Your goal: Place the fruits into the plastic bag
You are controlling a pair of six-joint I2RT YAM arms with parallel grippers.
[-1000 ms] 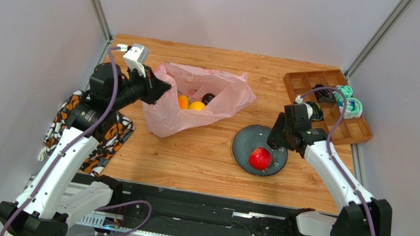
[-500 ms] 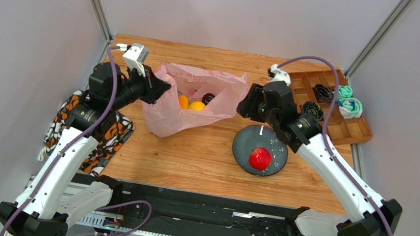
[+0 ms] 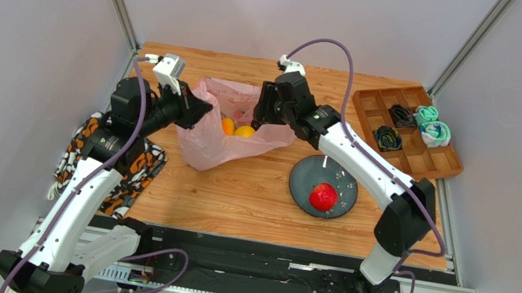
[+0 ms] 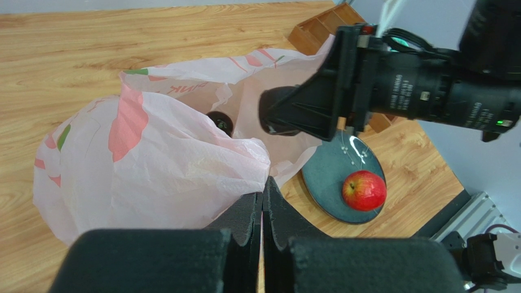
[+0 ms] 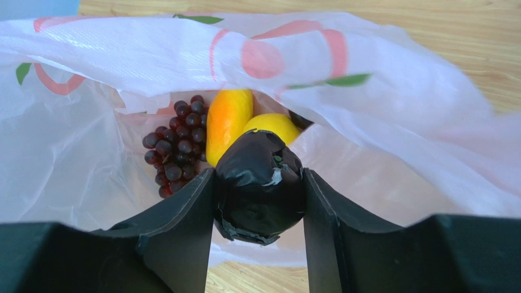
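Note:
The pink plastic bag (image 3: 213, 147) lies at the table's left centre with its mouth open. My left gripper (image 3: 198, 111) is shut on the bag's rim (image 4: 257, 165) and holds it up. My right gripper (image 3: 261, 112) is shut on the dark plum-like ball (image 5: 260, 183) and hangs over the bag's mouth (image 5: 367, 85). Inside the bag lie dark purple grapes (image 5: 174, 143), a yellow-orange mango (image 5: 227, 122) and a yellow citrus (image 5: 275, 124). The red apple (image 3: 323, 197) sits on a dark round plate (image 3: 304, 175), to the right of the bag; it also shows in the left wrist view (image 4: 364, 190).
A wooden compartment tray (image 3: 370, 98) stands at the back right with teal (image 3: 431, 125) and black (image 3: 387, 138) coiled bundles. An orange-black patterned cloth (image 3: 129, 173) lies at the left edge under my left arm. Grey walls close in on both sides.
My right arm has swung left from over the plate to the bag's mouth, carrying the dark ball. My left gripper has held the bag rim still.

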